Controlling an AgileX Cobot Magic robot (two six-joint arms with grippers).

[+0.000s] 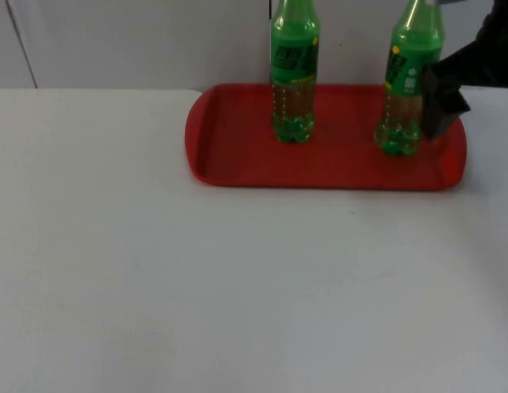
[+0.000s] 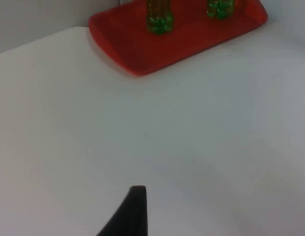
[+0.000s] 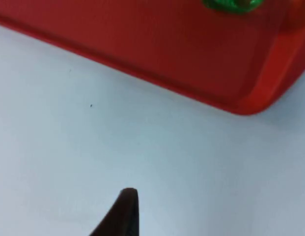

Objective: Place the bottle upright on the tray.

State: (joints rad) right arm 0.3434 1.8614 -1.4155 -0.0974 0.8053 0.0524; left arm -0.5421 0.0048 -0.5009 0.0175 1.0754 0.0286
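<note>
Where bottle [image 1: 405, 90] stands, right gripper [image 1: 440, 102] beside.

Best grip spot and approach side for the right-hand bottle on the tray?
Grip the right-hand bottle at its labelled mid-body, coming in level from the right, where the right gripper is. It stands upright near the tray edge, and the other bottle stands apart to its left.

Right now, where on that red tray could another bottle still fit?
Free: the tray floor between the left bottle and right bottle, plus the end left of the left bottle. Crowded: the right end, where the right gripper sits beside the right bottle.
</note>
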